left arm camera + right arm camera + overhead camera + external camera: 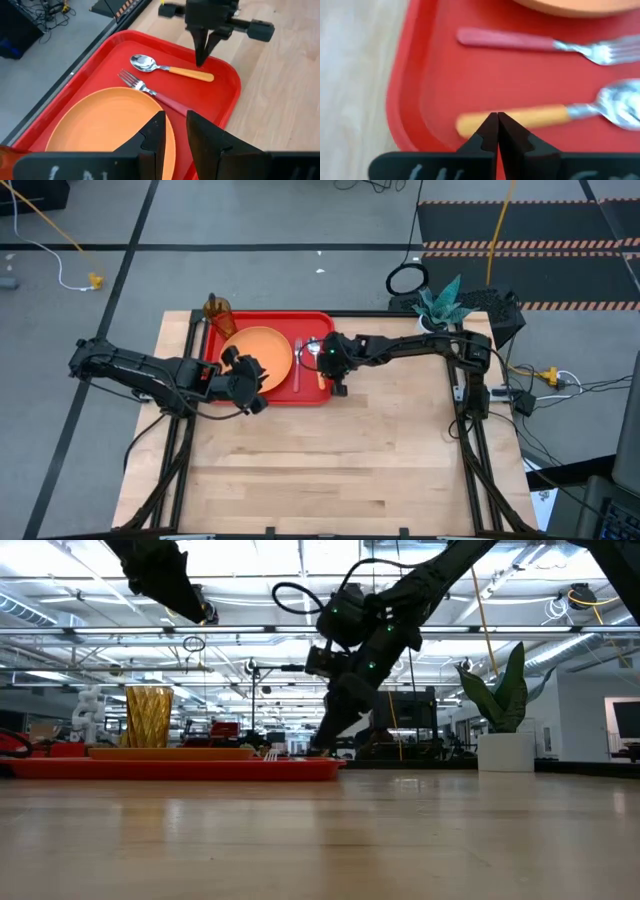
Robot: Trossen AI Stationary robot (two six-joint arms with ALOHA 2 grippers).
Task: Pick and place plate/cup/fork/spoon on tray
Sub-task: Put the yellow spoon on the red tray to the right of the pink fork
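Spoon [170, 70] lies flat on the tray [227, 100], upper centre, beside the fork [150, 92] and plate [110, 120]. Right gripper [202, 57] hovers above its handle, jaws closed, empty. Left gripper [172, 132], slightly parted, holds nothing. Looks like all four are placed; next, adjust the spoon.

High view: straight down from above, far enough to take in the whole tabletop [330, 470], both arms and the floor around, with the tray [313, 393] at the far edge. Low view: level with the tabletop surface, facing across it into the room behind, with the tray [180, 769] seen edge-on at the left and the potted plant [505, 730] at the right. Left wrist view: close over the tray [220, 95], sharing the spoon [170, 69] and fork [150, 90] with the still closer right wrist view, which meets that spoon [545, 116] and fork [520, 44] from the opposite side.
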